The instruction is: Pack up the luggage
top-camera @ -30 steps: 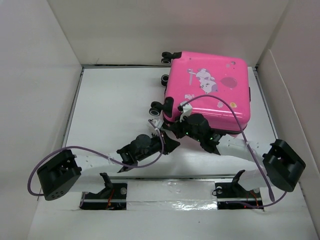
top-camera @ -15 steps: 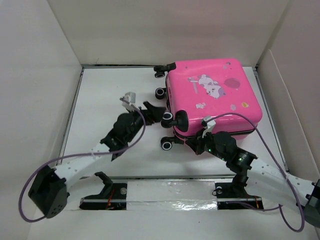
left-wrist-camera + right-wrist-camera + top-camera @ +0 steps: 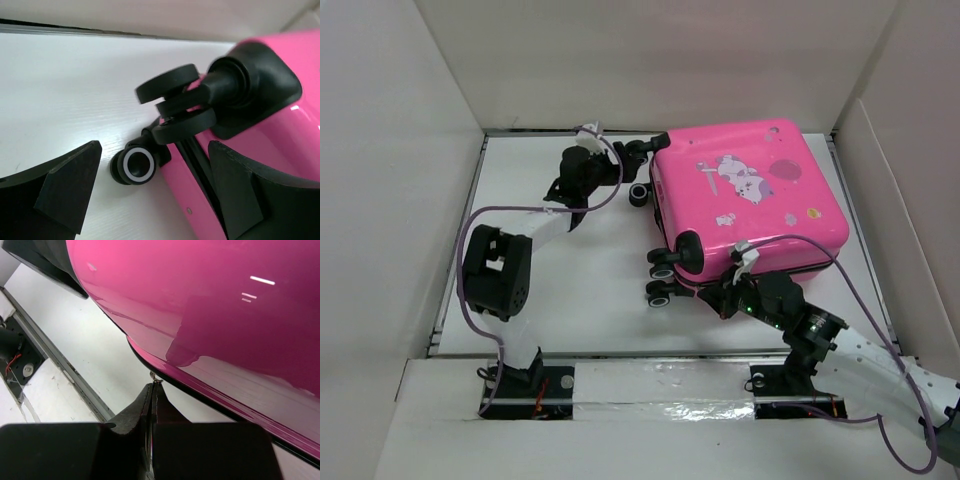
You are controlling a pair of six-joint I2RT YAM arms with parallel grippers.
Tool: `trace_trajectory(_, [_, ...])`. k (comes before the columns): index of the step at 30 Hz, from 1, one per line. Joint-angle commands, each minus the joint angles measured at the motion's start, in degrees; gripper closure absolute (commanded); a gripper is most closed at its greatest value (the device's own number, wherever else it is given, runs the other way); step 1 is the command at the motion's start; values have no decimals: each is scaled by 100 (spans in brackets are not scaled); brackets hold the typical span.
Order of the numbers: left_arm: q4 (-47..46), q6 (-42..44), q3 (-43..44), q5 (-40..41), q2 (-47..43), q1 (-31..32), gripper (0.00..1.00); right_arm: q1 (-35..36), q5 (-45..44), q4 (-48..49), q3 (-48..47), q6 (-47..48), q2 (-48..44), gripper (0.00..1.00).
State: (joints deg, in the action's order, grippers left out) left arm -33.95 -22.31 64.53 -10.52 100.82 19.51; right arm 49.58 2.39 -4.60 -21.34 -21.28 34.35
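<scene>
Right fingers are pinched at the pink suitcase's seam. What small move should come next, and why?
Probably drag the right gripper slowly along the seam. Its fingers are shut on what looks like the small metal zipper pull, and the pink suitcase lies closed, so it must be unzipped before packing. The left gripper is open by the far wheels.

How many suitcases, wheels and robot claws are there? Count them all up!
Suitcase: 1
Wheels: 4
Claws, left and right: 2
Total: 7
</scene>
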Motion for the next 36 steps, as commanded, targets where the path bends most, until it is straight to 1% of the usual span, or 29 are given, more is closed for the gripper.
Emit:
trace_trajectory(1, [98,1113,665,-933,34,53,13,104,552,1058,-124,-105,-183,100])
trace_trajectory(4, [468,1464,964,-1110,236,53,13,52,613,1110,-98,-78,-139,100])
trace_trajectory(7, [591,1650,1192,-1022,412,53,13,52,692,1102,-107,-52,-113,100])
trace_trajectory(10, [1091,1984,1737,-1004,728,53,13,52,753,1128,-98,-52,-95,100])
trace_trajectory(11, [1406,2080,1912,-1013,825,53,14,52,754,1145,-98,-52,-86,100])
trace_trajectory(12, [1540,2203,2227,-1022,1026,53,14,52,763,1172,-81,-52,-69,100])
trace_trajectory(13, [1671,2317,2361,-1022,1124,53,14,52,797,1207,-72,-52,-60,100])
trace_trajectory(15, [2032,2589,2790,-1065,1413,53,16,52,833,1269,-72,-43,-7,100])
trace_trajectory(17, [2313,2705,3038,-1092,1581,53,18,52,850,1286,-81,-61,37,100])
trace_trajectory(20, [2463,2846,3363,-1057,1775,53,31,52,859,1278,-89,-69,63,100])
trace_trajectory(21, [2473,2854,3477,-1022,1818,53,43,52,859,1277,-89,-69,63,100])
trace_trajectory(22, [2464,2855,3513,-1013,1836,53,49,52,851,1269,-81,-78,72,100])
trace_trajectory(23, [2412,2828,3557,-996,1854,53,70,52,833,1260,-81,-87,63,100])
trace_trajectory(24, [2368,2767,3575,-995,1845,53,70,52,833,1251,-72,-96,63,100])
trace_trajectory(25, [2298,2714,3566,-935,1837,53,85,52,807,1242,-72,-105,55,100])
trace_trajectory(26, [2079,2566,3471,-899,1767,53,93,52,798,1251,-54,-113,46,100])
trace_trajectory(30, [1524,2292,3067,-916,1477,53,97,52,763,1225,-10,-157,19,100])
trace_trajectory(31, [1489,2283,3039,-942,1441,53,95,52,763,1233,7,-166,-7,100])
trace_trajectory(32, [1532,2275,3039,-943,1424,53,91,52,754,1225,16,-175,-7,100])
trace_trajectory(33, [1576,2301,3022,-960,1397,53,80,52,754,1233,16,-192,-7,100])
trace_trajectory(34, [1585,2327,2995,-1021,1371,53,45,52,754,1225,25,-193,-7,100])
trace_trajectory(35, [1585,2336,2943,-1074,1336,53,30,52,745,1225,25,-193,2,100])
trace_trajectory(36, [1585,2336,2855,-1205,1266,53,11,52,745,1242,25,-193,2,100])
